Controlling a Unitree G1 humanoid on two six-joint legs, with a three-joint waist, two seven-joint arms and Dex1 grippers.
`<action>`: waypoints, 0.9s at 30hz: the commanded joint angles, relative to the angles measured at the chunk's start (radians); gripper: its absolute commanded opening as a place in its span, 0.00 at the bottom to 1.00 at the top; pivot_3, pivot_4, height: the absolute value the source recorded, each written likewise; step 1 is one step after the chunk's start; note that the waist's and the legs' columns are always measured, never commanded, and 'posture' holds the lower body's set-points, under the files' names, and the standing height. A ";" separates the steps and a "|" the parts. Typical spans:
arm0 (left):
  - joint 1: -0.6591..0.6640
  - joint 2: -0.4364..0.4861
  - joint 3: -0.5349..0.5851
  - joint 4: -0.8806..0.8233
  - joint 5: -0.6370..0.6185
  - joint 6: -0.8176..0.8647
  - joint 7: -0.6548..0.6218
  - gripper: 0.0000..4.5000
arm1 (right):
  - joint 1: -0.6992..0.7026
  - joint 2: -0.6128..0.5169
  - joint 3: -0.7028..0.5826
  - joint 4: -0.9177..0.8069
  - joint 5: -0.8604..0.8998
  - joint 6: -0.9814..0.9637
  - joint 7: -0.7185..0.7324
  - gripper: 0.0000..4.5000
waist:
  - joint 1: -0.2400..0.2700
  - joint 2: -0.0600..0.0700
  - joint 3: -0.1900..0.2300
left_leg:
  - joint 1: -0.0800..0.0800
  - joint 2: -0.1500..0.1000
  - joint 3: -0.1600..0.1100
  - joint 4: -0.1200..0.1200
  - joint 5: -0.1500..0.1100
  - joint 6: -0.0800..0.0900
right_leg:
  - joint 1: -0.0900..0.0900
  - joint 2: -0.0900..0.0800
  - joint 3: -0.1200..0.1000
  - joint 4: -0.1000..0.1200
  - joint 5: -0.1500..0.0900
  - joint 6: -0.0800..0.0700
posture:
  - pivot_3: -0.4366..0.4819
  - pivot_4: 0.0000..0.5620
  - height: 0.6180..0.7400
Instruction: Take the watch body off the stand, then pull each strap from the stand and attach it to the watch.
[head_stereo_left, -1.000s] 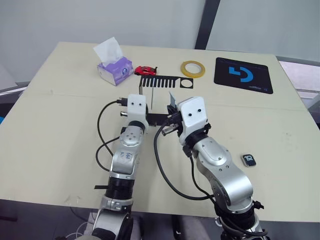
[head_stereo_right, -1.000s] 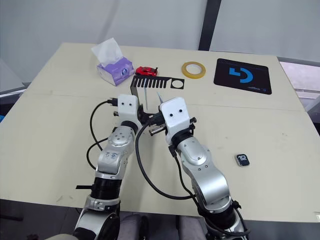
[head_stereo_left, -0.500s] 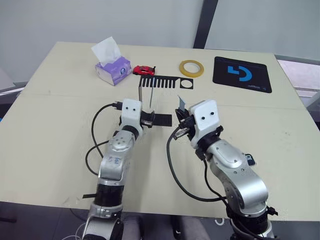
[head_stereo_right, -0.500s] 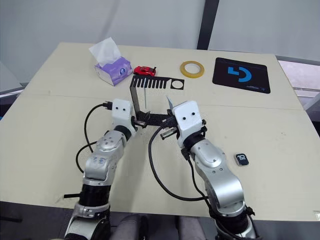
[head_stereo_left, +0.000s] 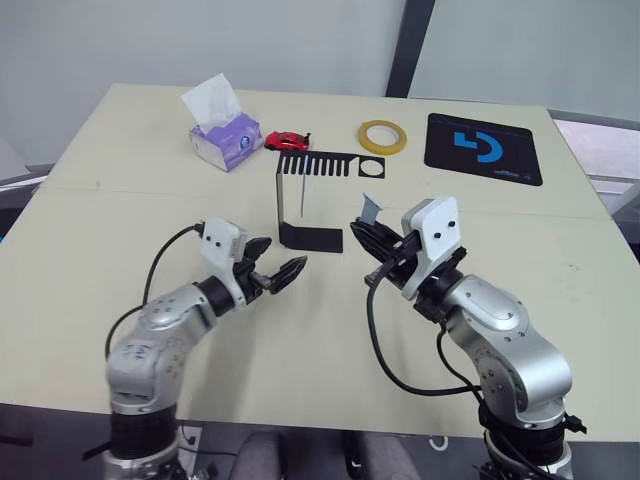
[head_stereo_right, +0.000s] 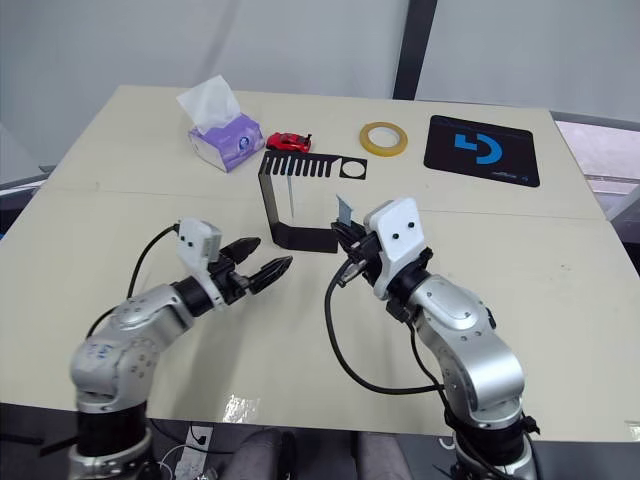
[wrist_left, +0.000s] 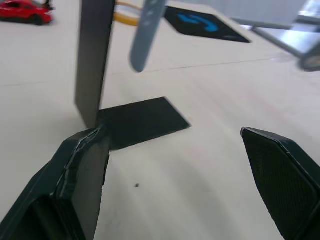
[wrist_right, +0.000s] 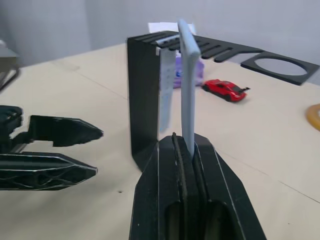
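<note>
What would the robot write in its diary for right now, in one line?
right tool: shut on strap | left tool: open, holding nothing | second strap: hanging on stand

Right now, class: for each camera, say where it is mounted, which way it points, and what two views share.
Head eyes: above, looking down over the table; both arms show.
Left wrist: along the open left gripper toward the stand.
Right wrist: along the right gripper, shut on a strap.
Shared: both wrist views show the stand and red toy car.
</note>
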 joint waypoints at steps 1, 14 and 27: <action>-0.043 0.093 0.066 0.025 -0.171 0.065 -0.146 0.99 | -0.040 -0.032 -0.076 0.026 0.131 -0.019 0.097 0.00 | 0.000 0.000 0.000 | 0.000 0.000 0.000 0.000 0.000 0.000 | 0.000 0.000 0.000 0.000 0.000 0.000 | 0.48 0.27 0.98; -0.235 0.231 0.031 0.170 -0.469 0.134 -0.387 0.99 | -0.094 -0.170 -0.099 0.160 0.433 -0.007 0.383 0.00 | 0.003 0.003 0.002 | 0.000 0.000 -0.002 0.000 0.000 0.000 | 0.001 -0.001 -0.001 0.000 0.000 -0.001 | 0.48 0.27 0.98; -0.348 0.109 -0.107 0.207 -0.420 0.075 -0.313 0.99 | -0.121 -0.194 -0.022 0.188 0.446 -0.029 0.407 0.00 | 0.004 0.003 0.002 | 0.000 0.000 -0.002 0.001 0.001 -0.001 | 0.000 0.000 -0.001 0.001 0.000 -0.001 | 0.48 0.27 0.98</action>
